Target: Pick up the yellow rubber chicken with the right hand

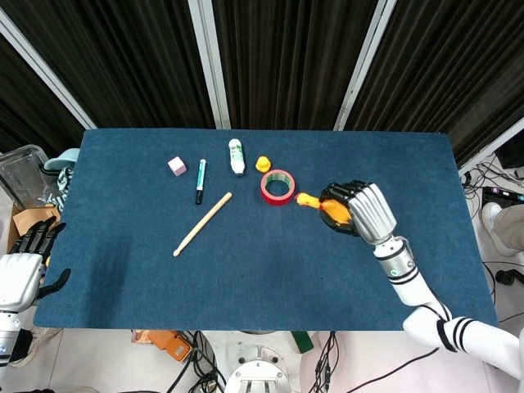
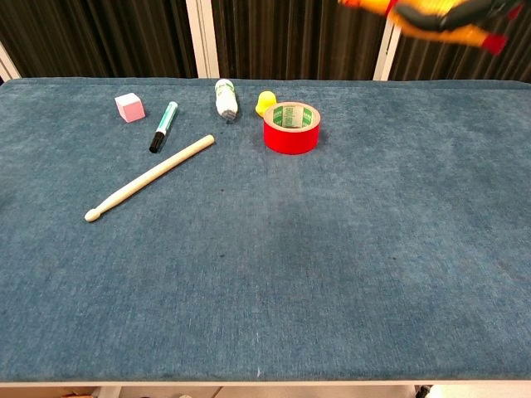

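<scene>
My right hand [image 1: 358, 209] grips the yellow rubber chicken [image 1: 327, 208] and holds it high above the blue table [image 1: 131, 270]. In the head view the chicken's head pokes out to the left, close to the red tape roll. In the chest view only the chicken [image 2: 431, 15] shows, blurred, at the top right edge, with dark fingers [image 2: 489, 8] wrapped round it. My left hand [image 1: 24, 266] hangs off the table's left side, fingers apart and holding nothing.
A red tape roll [image 1: 277, 187], a small yellow object [image 1: 263, 164], a white bottle [image 1: 237, 155], a green marker [image 1: 201, 180], a pink cube [image 1: 177, 166] and a wooden drumstick [image 1: 202, 223] lie at the back left.
</scene>
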Controlling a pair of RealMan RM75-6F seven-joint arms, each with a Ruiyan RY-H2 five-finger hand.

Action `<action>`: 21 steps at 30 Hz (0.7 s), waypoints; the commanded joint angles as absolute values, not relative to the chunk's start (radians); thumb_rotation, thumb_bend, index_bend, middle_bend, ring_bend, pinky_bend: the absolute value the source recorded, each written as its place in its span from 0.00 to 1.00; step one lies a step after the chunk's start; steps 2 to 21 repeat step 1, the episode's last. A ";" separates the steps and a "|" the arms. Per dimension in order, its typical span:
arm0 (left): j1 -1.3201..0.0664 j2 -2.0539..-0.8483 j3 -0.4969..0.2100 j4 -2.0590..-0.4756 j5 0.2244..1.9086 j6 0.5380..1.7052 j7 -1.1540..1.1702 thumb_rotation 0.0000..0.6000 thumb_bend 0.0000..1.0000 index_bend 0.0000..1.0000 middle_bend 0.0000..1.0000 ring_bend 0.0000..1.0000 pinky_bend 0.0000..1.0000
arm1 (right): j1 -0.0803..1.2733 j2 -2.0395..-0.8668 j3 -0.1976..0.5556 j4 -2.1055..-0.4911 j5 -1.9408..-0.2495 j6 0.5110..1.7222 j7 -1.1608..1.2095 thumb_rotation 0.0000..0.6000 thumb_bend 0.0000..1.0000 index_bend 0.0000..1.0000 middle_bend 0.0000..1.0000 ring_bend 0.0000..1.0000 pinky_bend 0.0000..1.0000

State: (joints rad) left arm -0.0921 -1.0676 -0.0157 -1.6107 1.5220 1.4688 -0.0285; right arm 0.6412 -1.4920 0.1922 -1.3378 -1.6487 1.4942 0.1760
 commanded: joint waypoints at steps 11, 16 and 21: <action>-0.092 -1.068 -0.016 -1.611 1.522 1.469 -0.028 1.00 0.30 0.10 0.00 0.01 0.18 | 0.628 -1.479 0.205 -1.358 -1.645 1.513 0.165 1.00 0.62 0.73 0.64 0.73 0.74; -0.092 -1.068 -0.016 -1.611 1.522 1.469 -0.028 1.00 0.30 0.10 0.00 0.01 0.18 | 0.628 -1.479 0.205 -1.358 -1.645 1.513 0.165 1.00 0.62 0.73 0.64 0.73 0.74; -0.092 -1.068 -0.016 -1.611 1.522 1.469 -0.028 1.00 0.30 0.10 0.00 0.01 0.18 | 0.628 -1.479 0.205 -1.358 -1.645 1.513 0.165 1.00 0.62 0.73 0.64 0.73 0.74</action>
